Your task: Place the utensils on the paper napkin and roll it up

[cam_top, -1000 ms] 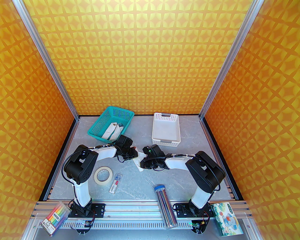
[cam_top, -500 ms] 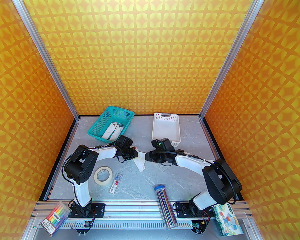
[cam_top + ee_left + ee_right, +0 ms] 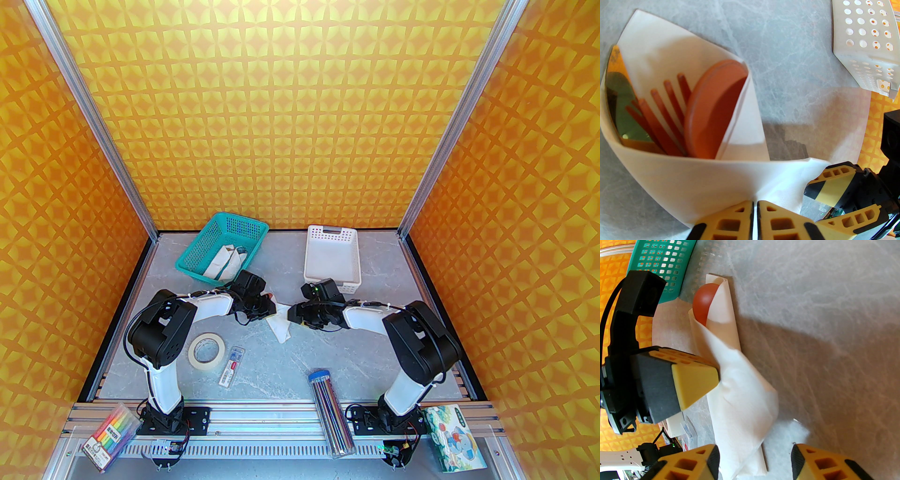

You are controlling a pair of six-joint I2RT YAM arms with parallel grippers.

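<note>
The left arm [image 3: 211, 304] rises from its base at the left of the worktop's [image 3: 398, 281] near edge. It bends sharply at the elbow and sends its white forearm rightward to the middle of the worktop, with the wrist tipped down. The left fingers [image 3: 768, 206] are pressed shut on a loose flap of the paper napkin [image 3: 693, 178], pinching the sheet between their yellow tips. Beyond this wrist, toward the far left corner, stands a teal basket [image 3: 220, 234].

The napkin lies at the centre of the worktop, about midway between the left and right edges, folded into a loose cone-shaped wrap. The utensils are tucked inside, with their heads showing at the open end. From the left wrist camera, the knife [image 3: 621, 103] shows a shiny blade at the left. The orange fork [image 3: 663, 112] is beside it, and the reddish-brown spoon [image 3: 712, 112] leans against the right fold. A white slotted tray [image 3: 309, 276] stands beyond the napkin, toward the far edge.

The right arm [image 3: 365, 321] rises from the right of the near edge and folds at a high elbow. Its forearm runs leftward, so the two wrists almost meet over the napkin. The right fingers [image 3: 820, 453] stand apart and grip nothing. One end of the wrap lies in the gap between them, and whether it touches either finger cannot be told.
</note>
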